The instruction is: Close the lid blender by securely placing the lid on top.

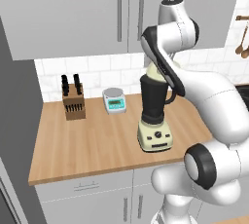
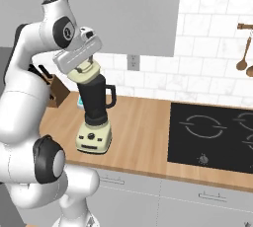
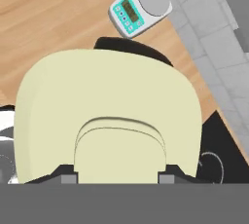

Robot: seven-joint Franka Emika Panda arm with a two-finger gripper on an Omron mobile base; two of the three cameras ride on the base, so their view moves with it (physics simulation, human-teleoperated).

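Placing step: gripper pinching lid by its knob, tilted just above blender jar; next: level, centre, press down.

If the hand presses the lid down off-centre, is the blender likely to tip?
Possibly. The blender is tall over a small boxy base, so a sideways push near the lid could rock it. Its side handle probably shifts the weight slightly. It looks rigid.
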